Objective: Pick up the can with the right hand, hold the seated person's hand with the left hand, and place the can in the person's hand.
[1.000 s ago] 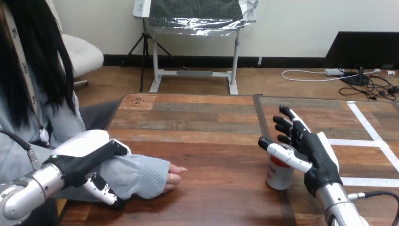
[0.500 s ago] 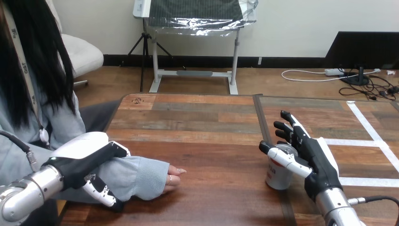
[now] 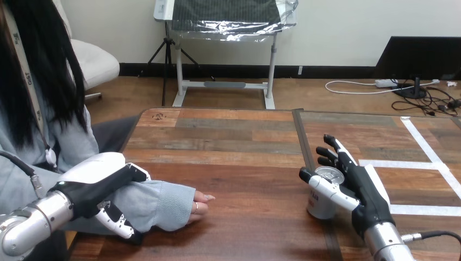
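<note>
Black-and-white right hand (image 3: 363,187) is spread, fingers straight, thumb across the upright white-and-red metal can (image 3: 321,206) at its 9 o'clock. Bare wooden table (image 3: 244,163) continues toward 9 to the person's hand (image 3: 200,202). Left hand (image 3: 95,182) wraps their grey-sleeved forearm at the table's 9 o'clock edge.

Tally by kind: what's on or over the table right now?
Can: 1, the can
Robot hands: 2, the left hand and the right hand
Person's hands: 1, the person's hand
Total: 4
</note>
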`<control>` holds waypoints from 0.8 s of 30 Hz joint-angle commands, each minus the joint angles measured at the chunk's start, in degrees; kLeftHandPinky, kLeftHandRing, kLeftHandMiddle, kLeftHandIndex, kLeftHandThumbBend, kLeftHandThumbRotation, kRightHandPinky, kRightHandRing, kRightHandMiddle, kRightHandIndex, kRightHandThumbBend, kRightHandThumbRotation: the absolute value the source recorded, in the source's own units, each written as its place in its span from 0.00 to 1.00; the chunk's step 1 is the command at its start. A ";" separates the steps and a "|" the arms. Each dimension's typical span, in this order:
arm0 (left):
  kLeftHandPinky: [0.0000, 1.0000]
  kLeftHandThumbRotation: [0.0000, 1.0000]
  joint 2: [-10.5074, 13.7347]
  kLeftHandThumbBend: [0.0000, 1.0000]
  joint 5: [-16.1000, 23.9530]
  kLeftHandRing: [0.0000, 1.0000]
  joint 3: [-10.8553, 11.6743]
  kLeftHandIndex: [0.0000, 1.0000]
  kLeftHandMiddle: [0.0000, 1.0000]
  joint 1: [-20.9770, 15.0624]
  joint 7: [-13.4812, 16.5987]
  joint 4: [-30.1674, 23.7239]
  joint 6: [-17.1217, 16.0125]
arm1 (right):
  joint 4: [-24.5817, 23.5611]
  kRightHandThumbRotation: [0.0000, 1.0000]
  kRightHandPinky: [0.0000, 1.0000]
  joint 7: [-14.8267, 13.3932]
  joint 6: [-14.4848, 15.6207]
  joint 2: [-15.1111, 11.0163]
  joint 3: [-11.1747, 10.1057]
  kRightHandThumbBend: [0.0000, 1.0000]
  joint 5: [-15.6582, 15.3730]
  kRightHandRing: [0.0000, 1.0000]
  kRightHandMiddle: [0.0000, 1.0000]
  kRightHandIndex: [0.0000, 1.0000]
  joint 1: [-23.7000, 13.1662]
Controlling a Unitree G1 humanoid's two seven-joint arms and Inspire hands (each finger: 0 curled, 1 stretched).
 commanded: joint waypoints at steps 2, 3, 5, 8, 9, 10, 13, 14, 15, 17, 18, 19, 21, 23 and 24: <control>0.42 0.00 0.67 0.97 -2.27 0.46 1.48 0.52 0.50 -2.83 0.49 -1.78 -2.02 | 0.03 0.51 0.86 -0.59 -1.52 -0.47 -0.01 1.00 -0.05 0.91 0.92 0.97 -1.60; 0.42 0.00 0.68 0.97 -2.28 0.46 1.48 0.52 0.51 -2.83 0.48 -1.81 -2.02 | 0.08 0.51 0.86 -0.53 -1.52 -0.46 -0.04 1.00 -0.01 0.91 0.92 0.97 -1.59; 0.42 0.00 0.66 0.97 -2.38 0.46 1.53 0.52 0.51 -2.81 0.52 -1.76 -2.26 | 0.15 0.51 0.86 -0.50 -1.49 -0.44 -0.06 1.00 0.02 0.91 0.92 0.97 -1.49; 0.42 0.00 0.69 0.97 -2.51 0.46 1.58 0.52 0.51 -2.78 0.41 -1.83 -2.29 | 0.29 0.51 0.86 -1.28 -1.33 -0.53 0.25 1.00 -0.52 0.91 0.91 0.97 -1.36; 0.43 0.00 0.71 0.97 -2.55 0.46 1.59 0.52 0.51 -2.78 0.33 -1.84 -2.26 | 0.36 0.51 0.86 -1.29 -1.35 -0.54 0.28 1.00 -0.58 0.91 0.91 0.97 -1.31; 0.43 0.00 0.72 0.98 -2.58 0.46 1.60 0.52 0.51 -2.79 0.28 -1.84 -2.24 | 0.41 0.51 0.86 -1.25 -1.37 -0.54 0.27 1.00 -0.59 0.91 0.91 0.96 -1.28; 0.43 0.00 0.73 0.98 -2.69 0.46 1.64 0.52 0.51 -2.76 0.22 -1.88 -2.26 | 0.51 0.51 0.86 -1.31 -1.30 -0.55 0.32 1.00 -0.70 0.91 0.91 0.96 -1.15; 0.43 0.00 0.74 0.98 -2.72 0.46 1.65 0.52 0.51 -2.76 0.21 -1.88 -2.27 | 0.53 0.51 0.86 -1.34 -1.27 -0.55 0.33 1.00 -0.73 0.91 0.91 0.96 -1.12; 0.43 0.00 0.78 0.98 -2.68 0.46 1.62 0.52 0.51 -2.76 0.28 -1.91 -2.37 | 0.60 0.51 0.86 -1.40 -1.20 -0.54 0.34 1.00 -0.78 0.91 0.91 0.96 -1.08; 0.43 0.00 0.84 0.98 -2.64 0.46 1.58 0.52 0.51 -2.77 0.37 -1.92 -2.49 | 0.69 0.51 0.86 -1.50 -1.12 -0.53 0.36 1.00 -0.84 0.91 0.91 0.96 -1.04; 0.43 0.00 0.85 0.98 -2.70 0.46 1.60 0.52 0.51 -2.73 0.34 -1.98 -2.52 | 0.72 0.51 0.86 -1.60 -0.88 -0.50 0.36 1.00 -0.85 0.91 0.91 0.95 -0.99; 0.43 0.00 0.87 0.98 -2.75 0.46 1.62 0.52 0.51 -2.71 0.31 -2.00 -2.53 | 0.72 0.51 0.86 -1.67 -0.72 -0.47 0.38 1.00 -0.86 0.91 0.91 0.95 -0.95; 0.43 0.00 0.88 0.98 -2.90 0.46 1.68 0.52 0.51 -2.69 0.24 -2.00 -2.64 | 0.76 0.52 0.86 -1.79 -0.50 -0.39 0.38 1.00 -0.84 0.91 0.91 0.95 -0.85; 0.43 0.00 0.87 0.98 -3.02 0.46 1.72 0.52 0.50 -2.68 0.20 -1.96 -2.76 | 0.78 0.52 0.86 -1.86 -0.45 -0.32 0.39 1.00 -0.78 0.91 0.91 0.95 -0.77; 0.42 0.00 0.94 0.98 -3.10 0.46 1.74 0.52 0.50 -2.64 0.05 -2.13 -2.77 | 0.80 0.52 0.86 -1.90 -0.43 -0.30 0.43 1.00 -0.79 0.91 0.91 0.95 -0.65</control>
